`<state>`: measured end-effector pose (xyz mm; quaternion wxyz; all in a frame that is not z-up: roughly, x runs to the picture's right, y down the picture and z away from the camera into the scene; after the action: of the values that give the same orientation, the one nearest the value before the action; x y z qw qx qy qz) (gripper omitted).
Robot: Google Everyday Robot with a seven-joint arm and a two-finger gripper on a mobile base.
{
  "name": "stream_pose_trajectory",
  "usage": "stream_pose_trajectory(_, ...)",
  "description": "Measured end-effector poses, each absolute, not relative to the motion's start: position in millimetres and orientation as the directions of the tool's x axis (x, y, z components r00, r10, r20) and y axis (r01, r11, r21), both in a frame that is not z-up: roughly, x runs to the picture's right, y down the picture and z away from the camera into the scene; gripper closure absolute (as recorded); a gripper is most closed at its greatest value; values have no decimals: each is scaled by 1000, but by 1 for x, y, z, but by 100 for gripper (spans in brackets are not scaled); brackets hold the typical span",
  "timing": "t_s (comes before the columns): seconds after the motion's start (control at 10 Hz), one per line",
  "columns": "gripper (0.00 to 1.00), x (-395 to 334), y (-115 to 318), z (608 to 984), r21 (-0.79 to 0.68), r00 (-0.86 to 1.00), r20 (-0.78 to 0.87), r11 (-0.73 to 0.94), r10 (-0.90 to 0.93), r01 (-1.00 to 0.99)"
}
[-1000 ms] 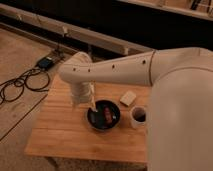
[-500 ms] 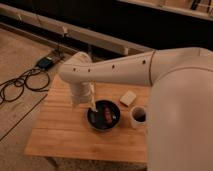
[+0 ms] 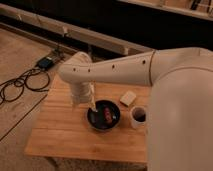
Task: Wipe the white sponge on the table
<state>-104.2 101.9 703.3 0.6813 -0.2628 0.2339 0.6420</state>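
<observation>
The white sponge (image 3: 128, 98) is a small cream block lying flat on the light-wood table (image 3: 60, 130), right of centre and just beyond the black bowl (image 3: 104, 115). My gripper (image 3: 93, 105) hangs from the big white arm and points down at the bowl's left rim, well left of the sponge and apart from it. It holds nothing that I can see.
The black bowl holds reddish-brown food. A round white mug (image 3: 137, 116) with dark liquid stands right of the bowl, near the sponge. Black cables and a power box (image 3: 46, 62) lie on the floor to the left. A wall rail runs behind the table.
</observation>
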Motion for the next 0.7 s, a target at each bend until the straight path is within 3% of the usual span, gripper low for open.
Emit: stream_pose_trajectory(0.7,35,-96,99,710,-66,80,-663,48,744,-997)
